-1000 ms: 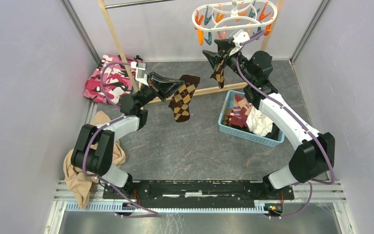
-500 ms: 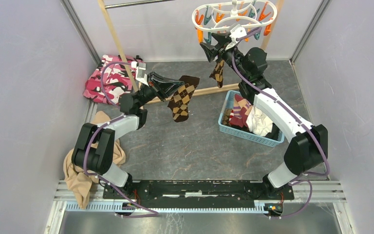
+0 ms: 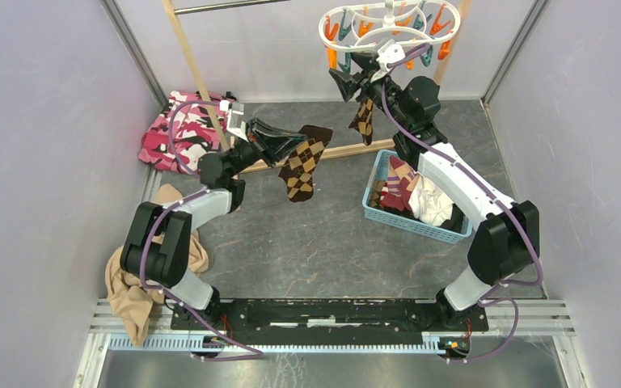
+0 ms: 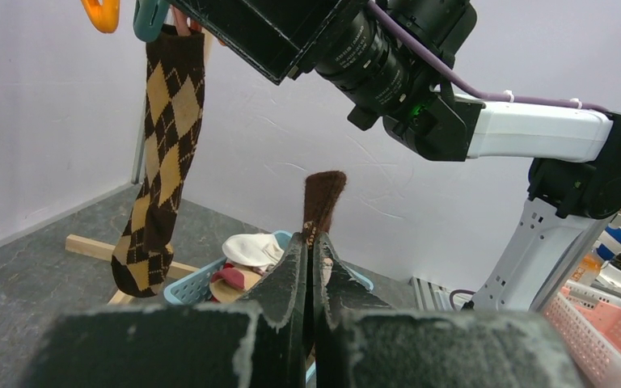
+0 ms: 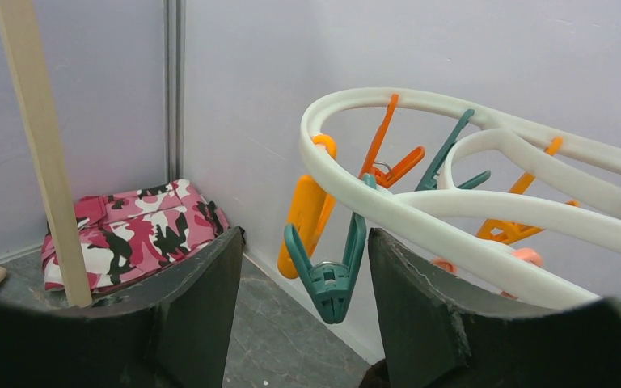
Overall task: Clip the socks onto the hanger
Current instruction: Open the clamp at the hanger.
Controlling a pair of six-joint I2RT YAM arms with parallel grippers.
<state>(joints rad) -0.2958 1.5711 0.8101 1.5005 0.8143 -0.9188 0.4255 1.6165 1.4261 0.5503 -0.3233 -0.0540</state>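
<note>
The white hanger (image 3: pixel 388 26) hangs at the back right with orange, teal and pink clothespins. One brown argyle sock (image 3: pixel 363 120) dangles from it, held by a pink pin (image 4: pixel 149 12). My right gripper (image 3: pixel 354 74) is raised just under the hanger's rim (image 5: pixel 420 202). It is open, with a closed teal clothespin (image 5: pixel 331 279) between its fingers and touching neither. My left gripper (image 3: pixel 293 140) is shut on a second argyle sock (image 3: pixel 301 166), held above the floor. That sock's brown cuff (image 4: pixel 323 194) pokes out past the left gripper (image 4: pixel 311 241).
A blue basket (image 3: pixel 412 225) with more socks sits under the right arm. The pink camouflage cloth (image 3: pixel 182 133) lies at the back left beside the wooden rack post (image 3: pixel 194 73). A tan garment (image 3: pixel 133 299) is heaped by the left arm's base.
The right gripper has risen and moved back toward the hanger, up to the teal clothespin. The left arm and its sock have stayed put.
</note>
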